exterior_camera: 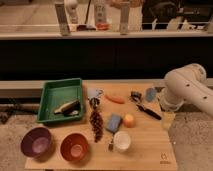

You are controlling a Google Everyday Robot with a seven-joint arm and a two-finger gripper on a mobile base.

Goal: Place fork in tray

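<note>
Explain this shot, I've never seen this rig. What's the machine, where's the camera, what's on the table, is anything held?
There is one picture, from a camera looking down on a wooden table. The white arm at right is the robot's. Its gripper hangs by the table's right edge, open, with nothing visibly held. On the table, among other things: a green tray with a dark object inside, a purple bowl, an orange bowl, a white cup and a blue sponge.

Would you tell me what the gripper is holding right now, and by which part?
Nothing, it seems: the gripper hangs open and empty by the table's right edge.
</note>
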